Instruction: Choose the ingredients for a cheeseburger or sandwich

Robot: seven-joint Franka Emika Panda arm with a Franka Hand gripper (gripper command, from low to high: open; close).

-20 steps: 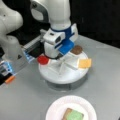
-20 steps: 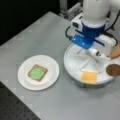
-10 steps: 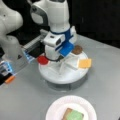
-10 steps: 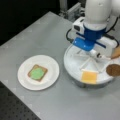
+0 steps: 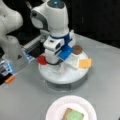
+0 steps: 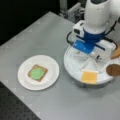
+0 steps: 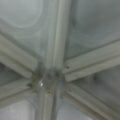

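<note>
both front views look down at the table (image 5: 105, 75) from adjacent sides of the end effector (image 5: 53, 58), sharing tray (image 6: 75, 70) and plate (image 6: 25, 82); the wrist view stares straight down, close above the tray's dividers (image 7: 53, 50).

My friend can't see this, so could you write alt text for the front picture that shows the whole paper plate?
A white robot arm reaches down over a round divided tray holding a yellow cheese square and a brown patty; its claw is hidden behind the arm. Toward the picture's left, a paper plate holds a toast square topped with green lettuce.
</note>
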